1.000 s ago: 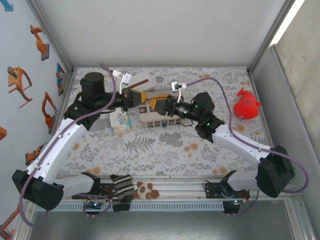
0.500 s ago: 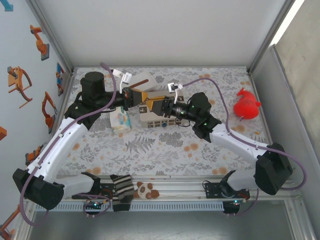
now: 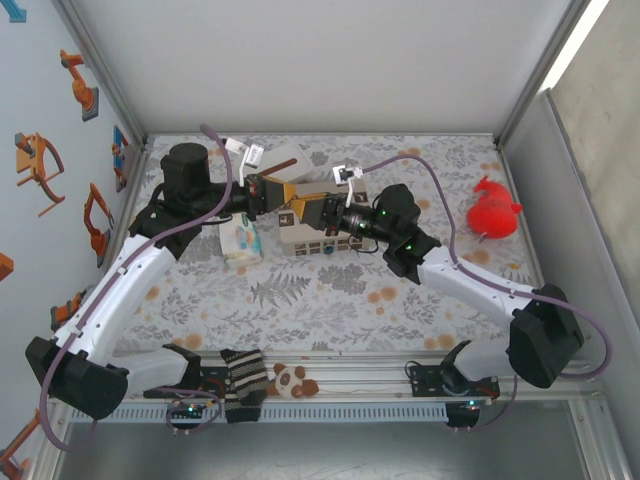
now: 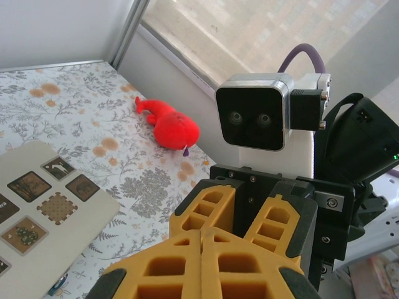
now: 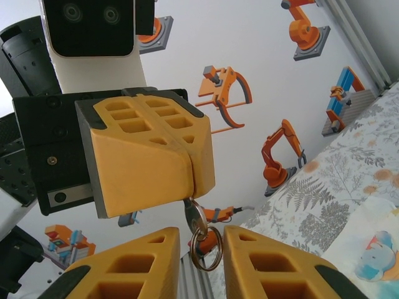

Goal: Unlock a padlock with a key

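Jaws of your left gripper (image 5: 191,169) are pressing flat together in the right wrist view. They are pinching the key (image 5: 194,218) by its upper end, so its lower part is hanging out beneath the yellow fingers (image 5: 143,156). A brown key ring (image 5: 206,250) is dangling from the key. Just below, your right gripper (image 5: 201,235) is pointing up at it with its jaws spread. 1 finger is standing on each side of the ring and the ring is hanging in the gap between them. I cannot tell whether either finger is touching it.

From above, you are holding both arms over the back middle of the counter (image 3: 330,295). The 2 grippers are meeting tip to tip above the beige compartment box (image 3: 300,240), the left one reaching in from the left and the right one from the right. A tissue pack (image 3: 240,243) is lying just left of the box, and a red plush toy (image 3: 492,210) is sitting well apart near the right wall. At the near edge, a striped sock (image 3: 243,375) and a small panda toy (image 3: 293,380) are lying side by side between the arm bases.

In the left wrist view, the left fingers are showing a closed seam at the bottom of the picture. The right gripper's 2 fingers are facing them with a gap between, under the right wrist camera (image 4: 255,118). A pale board with small picture tiles (image 4: 56,218) is lying on the counter at the lower left, with the red plush toy beyond it.
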`<state>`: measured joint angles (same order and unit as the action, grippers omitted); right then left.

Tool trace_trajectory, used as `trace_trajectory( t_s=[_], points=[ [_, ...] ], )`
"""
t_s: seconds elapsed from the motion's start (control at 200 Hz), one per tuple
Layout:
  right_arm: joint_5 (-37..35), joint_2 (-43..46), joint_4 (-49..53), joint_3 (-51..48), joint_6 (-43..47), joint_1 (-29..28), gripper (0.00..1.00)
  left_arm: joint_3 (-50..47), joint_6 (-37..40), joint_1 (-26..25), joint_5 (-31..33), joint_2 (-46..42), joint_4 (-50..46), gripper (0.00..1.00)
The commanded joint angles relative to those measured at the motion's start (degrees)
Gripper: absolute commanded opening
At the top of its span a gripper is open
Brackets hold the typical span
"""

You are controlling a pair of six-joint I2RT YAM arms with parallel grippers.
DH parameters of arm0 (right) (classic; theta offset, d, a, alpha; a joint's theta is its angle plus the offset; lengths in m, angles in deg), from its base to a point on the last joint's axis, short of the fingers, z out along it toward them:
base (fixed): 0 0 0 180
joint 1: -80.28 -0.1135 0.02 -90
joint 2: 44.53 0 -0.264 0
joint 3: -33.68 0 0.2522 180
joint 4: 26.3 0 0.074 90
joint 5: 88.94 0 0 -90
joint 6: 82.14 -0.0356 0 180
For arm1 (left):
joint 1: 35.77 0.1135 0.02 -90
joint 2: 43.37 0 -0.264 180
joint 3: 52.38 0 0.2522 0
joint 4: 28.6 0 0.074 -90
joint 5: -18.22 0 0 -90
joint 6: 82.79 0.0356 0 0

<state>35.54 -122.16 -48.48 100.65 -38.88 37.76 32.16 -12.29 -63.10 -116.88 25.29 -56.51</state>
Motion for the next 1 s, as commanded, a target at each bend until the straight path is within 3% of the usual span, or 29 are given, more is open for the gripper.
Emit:
trace_trajectory(
  t_s=[0.0, 0.761, 0.897, 0.997],
  points=[
    [-0.2, -0.1, -2.2, 1.9, 0.0, -0.4, 0.24, -0.2, 0.0, 0.0, -2.2, 0.2, 1.2, 0.0],
    [-0.6, 1.9, 1.9, 1.5, 1.5, -0.4, 0.17, 1.5, 5.4, 0.0, -4.1, 0.2, -5.1, 0.0],
    [-0.2, 2.2, 3.3, 1.5, 1.7, -0.4, 0.09, 1.5, 5.1, 0.0, -4.1, 0.3, -4.8, 0.0],
    [-0.3, 2.1, 3.4, 1.2, 1.4, -0.4, 0.11, 1.0, 4.3, 0.0, -3.9, 0.3, -3.7, 0.0]
  ],
)
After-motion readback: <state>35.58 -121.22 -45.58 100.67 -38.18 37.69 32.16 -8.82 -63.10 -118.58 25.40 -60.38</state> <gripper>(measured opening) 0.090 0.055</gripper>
